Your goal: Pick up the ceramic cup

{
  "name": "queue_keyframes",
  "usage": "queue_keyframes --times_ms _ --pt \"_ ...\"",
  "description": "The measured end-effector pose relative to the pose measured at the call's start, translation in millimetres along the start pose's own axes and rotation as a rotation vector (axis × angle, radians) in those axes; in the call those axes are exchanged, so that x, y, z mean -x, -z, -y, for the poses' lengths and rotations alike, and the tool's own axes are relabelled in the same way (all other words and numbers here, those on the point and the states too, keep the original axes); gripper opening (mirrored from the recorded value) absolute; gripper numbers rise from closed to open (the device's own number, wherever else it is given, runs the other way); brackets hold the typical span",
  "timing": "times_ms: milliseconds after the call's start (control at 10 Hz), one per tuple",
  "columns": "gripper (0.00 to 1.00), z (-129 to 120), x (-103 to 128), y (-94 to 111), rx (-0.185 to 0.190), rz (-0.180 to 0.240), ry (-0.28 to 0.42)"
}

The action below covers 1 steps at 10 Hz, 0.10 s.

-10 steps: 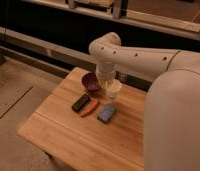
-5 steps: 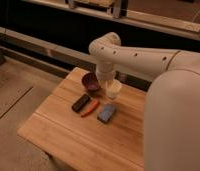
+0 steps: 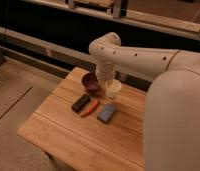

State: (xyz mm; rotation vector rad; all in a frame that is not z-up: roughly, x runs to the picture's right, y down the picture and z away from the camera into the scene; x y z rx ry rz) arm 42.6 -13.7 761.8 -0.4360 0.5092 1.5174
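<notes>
Cup (image 3: pixel 113 89) stands near the far edge of the wooden table (image 3: pixel 68 135), just right of the maroon bowl (image 3: pixel 90 81), with the arm's wrist held still above the table. The gripper (image 3: pixel 107 80) hovers well above the cup's rim, mostly hidden behind the wrist, so I cannot tell how it is set. The likely trouble is a glossy, handle-less wall: a grasp on the rim alone could slip or tip the cup as the arm lifts. With the bowl so close on the left, a sideways drift could knock it or jam against it. The black block (image 3: pixel 81 103), orange piece (image 3: pixel 90 108) and blue pad (image 3: pixel 107 113) lie nearer the front, apart from the cup, so they pose less risk.
</notes>
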Motion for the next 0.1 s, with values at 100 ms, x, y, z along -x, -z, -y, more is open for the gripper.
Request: queue_keyframes --times_ms 100 --pt "0.00 0.2 0.1 0.1 0.000 0.000 0.000"
